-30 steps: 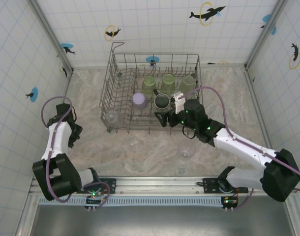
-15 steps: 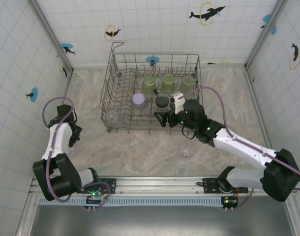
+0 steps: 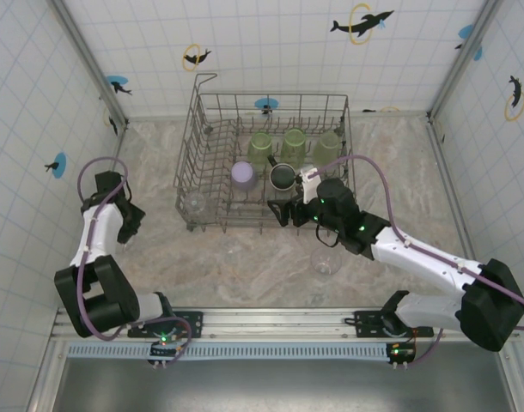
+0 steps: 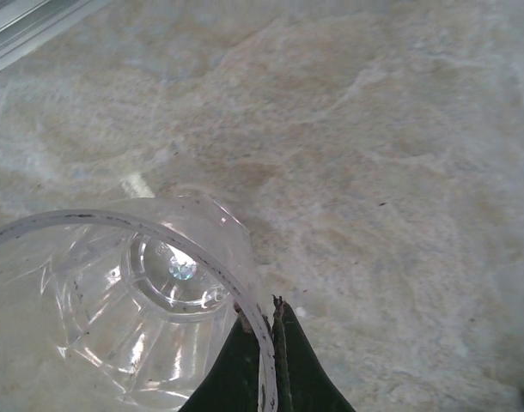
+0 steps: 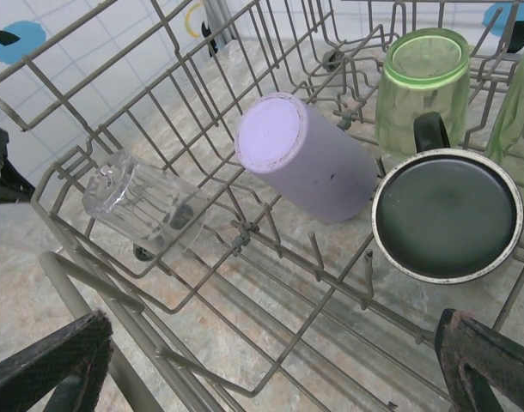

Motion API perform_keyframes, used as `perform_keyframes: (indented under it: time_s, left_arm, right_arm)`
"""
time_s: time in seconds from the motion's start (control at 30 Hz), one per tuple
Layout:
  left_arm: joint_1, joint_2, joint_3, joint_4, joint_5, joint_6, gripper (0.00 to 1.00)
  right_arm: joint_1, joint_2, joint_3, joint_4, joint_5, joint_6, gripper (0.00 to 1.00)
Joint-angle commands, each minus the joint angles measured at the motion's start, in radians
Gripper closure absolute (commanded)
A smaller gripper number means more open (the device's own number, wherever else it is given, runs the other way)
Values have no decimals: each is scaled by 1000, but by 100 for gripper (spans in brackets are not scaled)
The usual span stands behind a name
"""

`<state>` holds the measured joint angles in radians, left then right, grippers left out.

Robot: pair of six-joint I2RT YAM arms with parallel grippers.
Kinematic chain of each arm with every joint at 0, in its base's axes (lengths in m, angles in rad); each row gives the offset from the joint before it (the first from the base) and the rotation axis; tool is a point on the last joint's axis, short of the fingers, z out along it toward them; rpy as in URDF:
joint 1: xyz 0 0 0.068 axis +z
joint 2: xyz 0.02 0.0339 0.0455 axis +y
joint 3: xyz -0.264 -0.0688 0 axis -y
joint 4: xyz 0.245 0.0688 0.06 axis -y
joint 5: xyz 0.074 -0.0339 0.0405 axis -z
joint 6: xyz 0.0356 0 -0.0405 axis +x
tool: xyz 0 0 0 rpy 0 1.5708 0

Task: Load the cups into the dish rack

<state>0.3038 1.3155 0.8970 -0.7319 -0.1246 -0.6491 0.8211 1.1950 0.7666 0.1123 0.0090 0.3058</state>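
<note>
Change: the left arm has swung a little toward the far wall, and the right gripper point(image 3: 281, 212) has barely moved at the near side of the dish rack point(image 3: 189, 146).
Left gripper point(image 4: 264, 311): fingers pressed together on the rim of a clear glass point(image 4: 116, 309), over the table point(image 4: 399, 172), well apart from the rack. I cannot tell whether it is lifted.
Right gripper: jaws wide apart, holding nothing.
In the rack: 3 green tumblers point(image 3: 294, 142), 1 lavender tumbler point(image 5: 309, 159), 1 black mug point(image 5: 447, 215), 1 racked glass point(image 5: 142, 206).
Outside: 1 loose glass point(image 3: 325, 262) on the table beside the right arm.
Risk: the left grip is only a thin pinch on a smooth rim. I think a quick swing could make the glass turn, slip and fall.
</note>
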Motion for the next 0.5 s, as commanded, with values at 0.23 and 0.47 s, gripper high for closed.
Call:
perform_keyframes:
  time_s: [0.23, 0.47]
  left_arm:
    - [5, -45, 123, 185, 146, 97, 100]
    - [5, -34, 145, 285, 280, 101, 100]
  right_arm:
    - [6, -51, -10, 38, 26, -14, 0]
    - [10, -26, 8, 49, 16, 4, 0]
